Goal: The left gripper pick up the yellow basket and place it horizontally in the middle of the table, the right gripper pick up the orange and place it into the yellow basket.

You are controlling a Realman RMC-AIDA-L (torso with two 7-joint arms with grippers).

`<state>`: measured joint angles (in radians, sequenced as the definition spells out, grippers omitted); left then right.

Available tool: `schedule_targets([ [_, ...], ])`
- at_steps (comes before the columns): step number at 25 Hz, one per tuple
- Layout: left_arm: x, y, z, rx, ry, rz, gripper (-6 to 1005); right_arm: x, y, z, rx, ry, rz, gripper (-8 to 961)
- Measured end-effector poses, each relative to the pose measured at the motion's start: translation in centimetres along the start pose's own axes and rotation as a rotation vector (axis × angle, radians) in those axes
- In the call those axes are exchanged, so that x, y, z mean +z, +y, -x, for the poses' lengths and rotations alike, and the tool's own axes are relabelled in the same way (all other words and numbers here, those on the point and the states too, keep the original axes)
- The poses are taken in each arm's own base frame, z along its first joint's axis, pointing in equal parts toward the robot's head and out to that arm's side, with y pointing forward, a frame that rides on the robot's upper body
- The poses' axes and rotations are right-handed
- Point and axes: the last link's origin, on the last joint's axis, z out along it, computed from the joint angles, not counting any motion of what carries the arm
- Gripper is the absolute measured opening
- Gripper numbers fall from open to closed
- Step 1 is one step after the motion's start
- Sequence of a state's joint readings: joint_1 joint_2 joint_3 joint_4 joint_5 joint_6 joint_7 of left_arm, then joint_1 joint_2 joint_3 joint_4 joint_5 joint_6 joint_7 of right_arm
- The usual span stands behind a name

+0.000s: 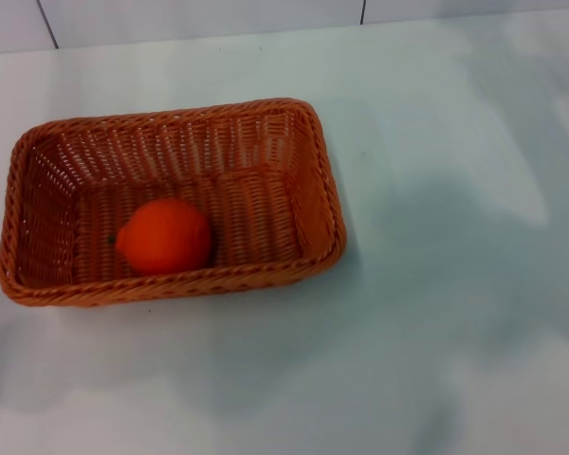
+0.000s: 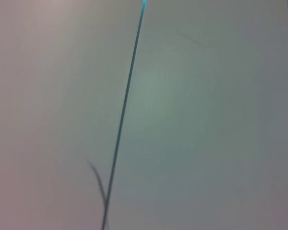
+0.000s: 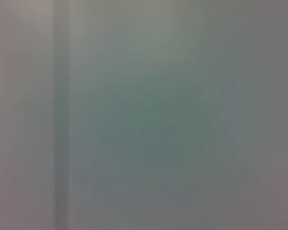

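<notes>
The basket (image 1: pixel 294 204), an orange-brown woven wicker one, lies lengthwise across the white table (image 1: pixel 436 313), left of centre in the head view. The orange (image 1: pixel 164 237) rests inside it, toward its left front corner, with a dark stem spot on its left side. Neither gripper shows in any view. The left wrist view shows only a pale surface crossed by a thin dark seam line (image 2: pixel 125 105). The right wrist view shows only a grey-green surface crossed by a blurred, darker vertical band.
A tiled wall with dark seams (image 1: pixel 47 24) runs behind the table's far edge. Soft shadows lie across the tabletop to the right of the basket and in front of it.
</notes>
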<state>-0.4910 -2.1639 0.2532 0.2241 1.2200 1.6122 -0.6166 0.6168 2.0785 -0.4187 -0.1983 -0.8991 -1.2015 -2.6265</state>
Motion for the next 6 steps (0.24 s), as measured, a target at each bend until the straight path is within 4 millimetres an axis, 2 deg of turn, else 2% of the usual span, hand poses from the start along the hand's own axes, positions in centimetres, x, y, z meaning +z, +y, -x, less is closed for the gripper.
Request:
schedule_targets([
  [6,-0.9,1.5,1.7,0.161,-0.017,-0.083,764,-0.9,2.5,0.1,0.032,-0.006,0.139,747],
])
